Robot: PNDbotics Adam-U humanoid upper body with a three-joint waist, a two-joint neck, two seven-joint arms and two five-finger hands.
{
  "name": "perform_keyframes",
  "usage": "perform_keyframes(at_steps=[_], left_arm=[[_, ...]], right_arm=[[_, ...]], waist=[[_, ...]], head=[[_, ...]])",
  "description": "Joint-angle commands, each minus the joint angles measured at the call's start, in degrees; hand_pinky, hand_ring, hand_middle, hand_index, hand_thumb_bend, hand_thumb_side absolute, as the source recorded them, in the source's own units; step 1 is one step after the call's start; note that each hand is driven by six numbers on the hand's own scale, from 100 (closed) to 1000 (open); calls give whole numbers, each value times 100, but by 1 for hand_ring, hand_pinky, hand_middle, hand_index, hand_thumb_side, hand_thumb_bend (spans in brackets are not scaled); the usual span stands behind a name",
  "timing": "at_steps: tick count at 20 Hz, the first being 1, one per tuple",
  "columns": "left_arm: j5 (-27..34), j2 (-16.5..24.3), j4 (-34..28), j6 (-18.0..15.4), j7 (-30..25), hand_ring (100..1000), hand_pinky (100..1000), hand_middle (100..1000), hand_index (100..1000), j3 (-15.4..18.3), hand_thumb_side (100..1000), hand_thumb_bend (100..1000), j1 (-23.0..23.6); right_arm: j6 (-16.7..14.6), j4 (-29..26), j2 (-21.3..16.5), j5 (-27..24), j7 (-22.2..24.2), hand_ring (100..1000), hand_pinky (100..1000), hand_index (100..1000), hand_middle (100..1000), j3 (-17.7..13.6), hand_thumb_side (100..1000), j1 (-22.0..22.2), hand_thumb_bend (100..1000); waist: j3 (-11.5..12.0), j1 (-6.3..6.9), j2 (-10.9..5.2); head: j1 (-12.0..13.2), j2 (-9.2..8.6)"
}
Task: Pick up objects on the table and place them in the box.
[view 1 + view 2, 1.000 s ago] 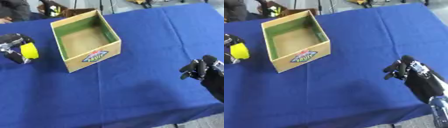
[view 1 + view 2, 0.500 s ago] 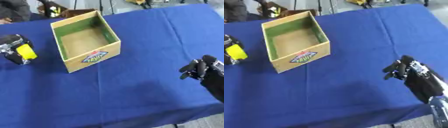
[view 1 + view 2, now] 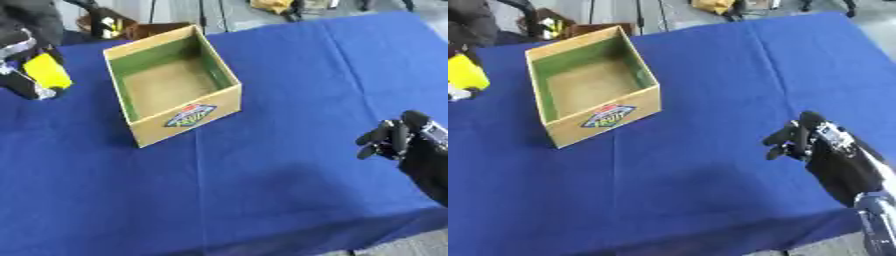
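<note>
A blue tablecloth (image 3: 262,190) covers the table and fills most of the frame. An open wooden box (image 3: 171,89) with green inner walls and a fruit label on its near face sits in the upper left of centre, empty inside as far as its floor shows. At the far left edge, level with the box's rim and just beside the box, the robot's left hand (image 3: 24,82) has its fingers curled round a yellow object (image 3: 46,71), which it holds above the cloth. At the right edge, about halfway down the frame, the right hand (image 3: 811,144) hovers well apart from the box, its fingers bent inward and holding nothing.
</note>
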Motion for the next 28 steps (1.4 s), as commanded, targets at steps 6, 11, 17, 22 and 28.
perform_keyframes(at_steps=[6,11,17,22,28], left_arm=[[-325,-603,-67,7,-51,354,476,322,661,-288,100,137,-620],[-951,-1127,368,-36,321,369,488,338,669,-330,100,163,-741],[-1545,-1531,840,-144,642,400,504,367,687,-332,100,180,-646],[-1618,-1685,960,-341,704,498,561,477,744,-414,163,318,-556],[-1245,-1677,611,-661,1045,759,734,767,880,-488,828,1000,-446]], right_arm=[[29,-120,-121,-86,43,653,578,383,477,13,627,-84,100],[55,-127,-105,-91,96,653,578,383,477,61,626,-148,100],[67,-132,-57,-39,138,652,578,382,476,93,624,-185,100],[76,-126,-30,-12,150,652,578,382,476,101,623,-204,100],[75,-124,-18,-21,134,651,578,383,475,86,622,-184,100]], waist=[[-170,0,-88],[-325,-1,-29],[-472,-4,60],[-488,0,83],[-423,-22,58]], head=[[112,29],[197,29],[250,29],[252,29],[223,29]])
